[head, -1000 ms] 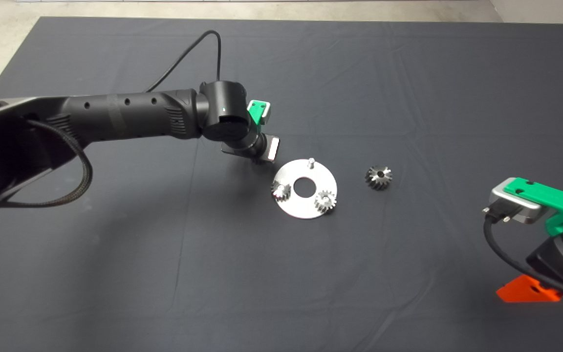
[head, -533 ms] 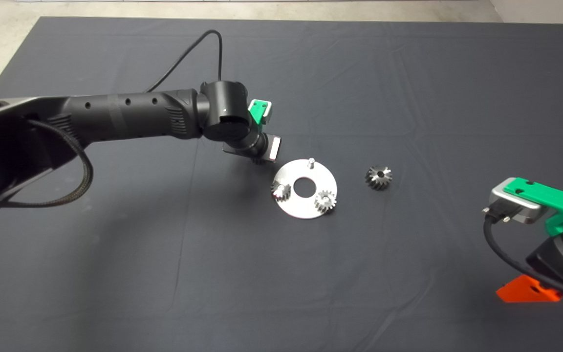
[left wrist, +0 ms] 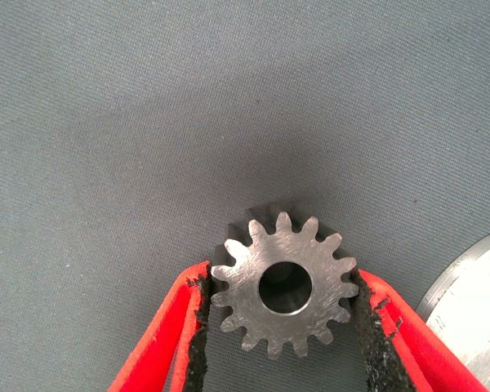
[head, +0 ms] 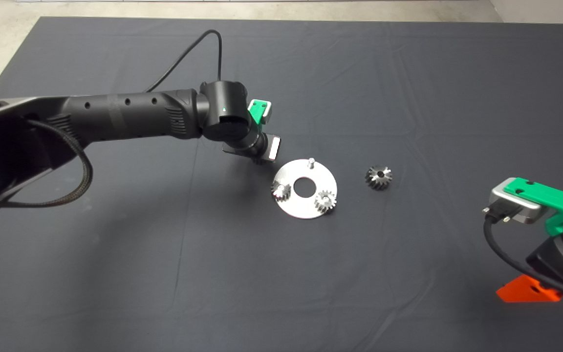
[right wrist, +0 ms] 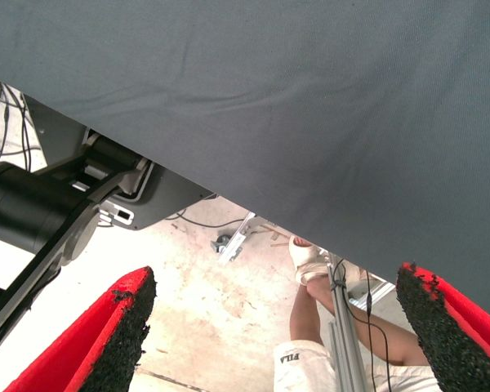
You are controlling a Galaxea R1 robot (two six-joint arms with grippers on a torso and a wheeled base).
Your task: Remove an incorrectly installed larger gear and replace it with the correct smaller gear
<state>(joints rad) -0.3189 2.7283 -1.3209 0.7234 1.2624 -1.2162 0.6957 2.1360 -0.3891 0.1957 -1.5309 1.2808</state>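
Left gripper (left wrist: pixel 282 327) is down on the mat (head: pixel 115 274), just left of the round plate (head: pixel 306 205); my fingers (left wrist: pixel 198 343) are closed on the smaller gear (left wrist: pixel 284 284), pads touching its teeth on both sides, gear flat on the mat. Plate carries two small gears (head: pixel 280 190) and one bare pin (head: pixel 311 161). The larger gear (head: pixel 378 177) lies on the mat right of the plate, apart from it. Right gripper (right wrist: pixel 278 327) is parked at the table's lower right edge, fingers wide open, holding nothing; a person's leg (right wrist: pixel 314 314) shows past the mat.
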